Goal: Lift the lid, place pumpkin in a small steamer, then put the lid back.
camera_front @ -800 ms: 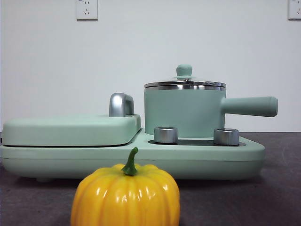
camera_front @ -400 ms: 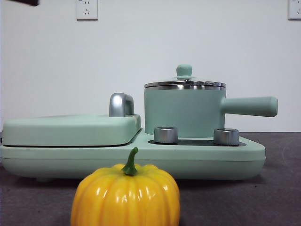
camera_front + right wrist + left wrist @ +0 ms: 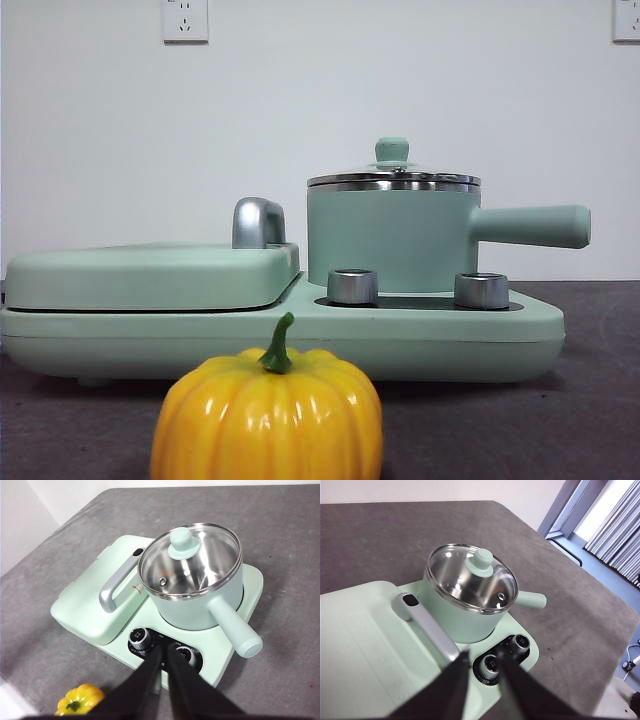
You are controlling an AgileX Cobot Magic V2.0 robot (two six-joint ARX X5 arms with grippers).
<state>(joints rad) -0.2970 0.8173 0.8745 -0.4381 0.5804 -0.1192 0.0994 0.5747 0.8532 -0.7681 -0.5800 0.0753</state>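
The pumpkin [image 3: 267,415] sits on the table in front of the cooker, near the camera; it also shows in the right wrist view [image 3: 80,699]. The small steamer [image 3: 390,245] stands on the cooker's right side, handle pointing right. The lid [image 3: 392,172] rests on it, mint knob up. My left gripper [image 3: 481,650] hovers high above the cooker's knobs, its jaws a little apart and empty, with the lid [image 3: 470,577] and steamer [image 3: 465,622] ahead of it. My right gripper [image 3: 164,648] hovers high above the knobs, shut and empty, with the lid [image 3: 190,560] and steamer [image 3: 200,610] beyond it.
The flat mint-green griddle cover [image 3: 150,275] with a chrome handle [image 3: 257,222] fills the cooker's left side. Two steel dials [image 3: 352,286] sit on the cooker base [image 3: 430,340] in front of the steamer. The dark grey table [image 3: 280,540] surrounds it.
A black arm tip showed at the top left corner of the front view half a second ago and is out of view now. The pumpkin, steamer and lid have not moved.
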